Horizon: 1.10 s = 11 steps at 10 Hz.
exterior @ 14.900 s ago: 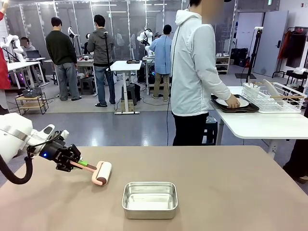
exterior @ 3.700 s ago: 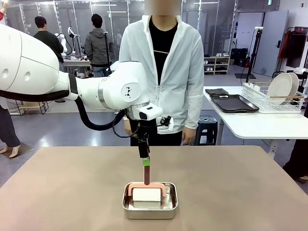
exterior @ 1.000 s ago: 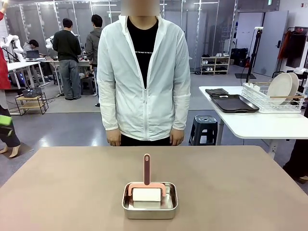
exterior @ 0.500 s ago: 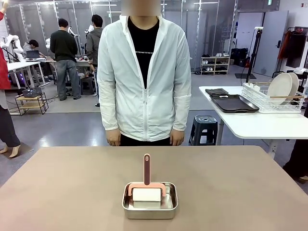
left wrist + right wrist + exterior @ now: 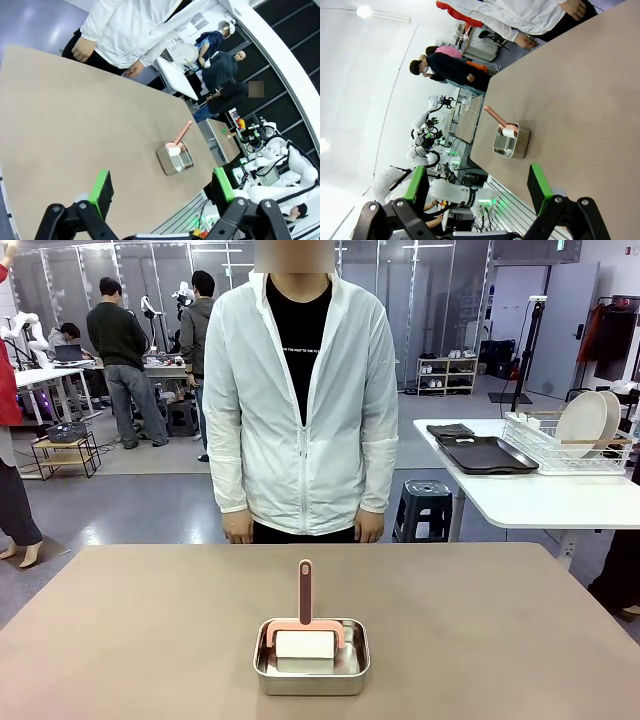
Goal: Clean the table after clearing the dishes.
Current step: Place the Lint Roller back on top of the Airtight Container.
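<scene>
Left gripper (image 5: 162,192) jaws wide apart, nothing between the green pads (image 5: 102,189), hanging above the near edge of the table (image 5: 75,130). Right gripper (image 5: 477,187) same deal: spread wide, empty, pads (image 5: 538,183) clear, over its own side of the table (image 5: 580,100).

Front view: table (image 5: 480,620) is bare brownish-taupe except for a steel pan (image 5: 311,668) at about 6 o'clock from table centre, close to the robot's edge. Lint roller (image 5: 305,632) sits in the pan, white roll down inside, pink handle sticking up toward 12 o'clock. Same pan (image 5: 176,158) and roller (image 5: 179,138) show in the left wrist view, well apart from the gripper; right wrist view has pan (image 5: 510,142) and roller (image 5: 501,123) too, also well apart.

Person (image 5: 300,390) in a white jacket stands at 12 o'clock, just behind the far table edge, hands (image 5: 237,530) hanging at sides, not touching the table.

Dishes: at roughly 2 o'clock, on the white side table (image 5: 540,502). Two white plates (image 5: 583,424) stand on edge in the wire rack (image 5: 565,452); dark trays (image 5: 483,454) stacked flat just beside the rack, to its left. Cutlery too small to tell.
</scene>
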Available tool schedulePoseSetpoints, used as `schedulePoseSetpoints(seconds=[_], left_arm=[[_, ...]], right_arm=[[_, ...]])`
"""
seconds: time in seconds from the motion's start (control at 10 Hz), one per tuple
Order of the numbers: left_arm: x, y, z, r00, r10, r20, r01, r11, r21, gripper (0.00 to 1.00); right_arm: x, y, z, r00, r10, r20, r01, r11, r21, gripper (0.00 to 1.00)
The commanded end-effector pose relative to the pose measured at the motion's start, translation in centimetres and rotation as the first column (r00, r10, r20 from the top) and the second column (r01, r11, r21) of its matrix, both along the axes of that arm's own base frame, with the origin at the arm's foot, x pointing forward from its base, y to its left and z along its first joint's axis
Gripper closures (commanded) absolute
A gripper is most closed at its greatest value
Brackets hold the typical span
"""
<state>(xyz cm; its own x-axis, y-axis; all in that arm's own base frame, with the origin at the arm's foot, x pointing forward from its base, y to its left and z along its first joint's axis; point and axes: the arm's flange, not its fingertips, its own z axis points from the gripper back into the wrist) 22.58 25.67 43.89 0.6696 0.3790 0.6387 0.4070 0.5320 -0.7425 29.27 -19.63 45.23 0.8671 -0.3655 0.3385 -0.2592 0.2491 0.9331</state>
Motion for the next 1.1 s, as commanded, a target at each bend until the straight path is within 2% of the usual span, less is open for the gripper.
schedulePoseSetpoints(seconds=[0.0, 1.0], left_arm=[[0.08, 0.16, 0.17, 1.0, 0.015, 0.0, -0.015, 1.0, -0.01, 0.0], [0.08, 0.16, 0.17, 1.0, 0.015, 0.0, -0.015, 1.0, -0.01, 0.0]], right_arm=[[-0.06, 0.19, 0.25, 1.0, 0.004, 0.009, -0.004, 1.0, -0.001, 0.0], [-0.06, 0.19, 0.25, 1.0, 0.004, 0.009, -0.004, 1.0, -0.001, 0.0]])
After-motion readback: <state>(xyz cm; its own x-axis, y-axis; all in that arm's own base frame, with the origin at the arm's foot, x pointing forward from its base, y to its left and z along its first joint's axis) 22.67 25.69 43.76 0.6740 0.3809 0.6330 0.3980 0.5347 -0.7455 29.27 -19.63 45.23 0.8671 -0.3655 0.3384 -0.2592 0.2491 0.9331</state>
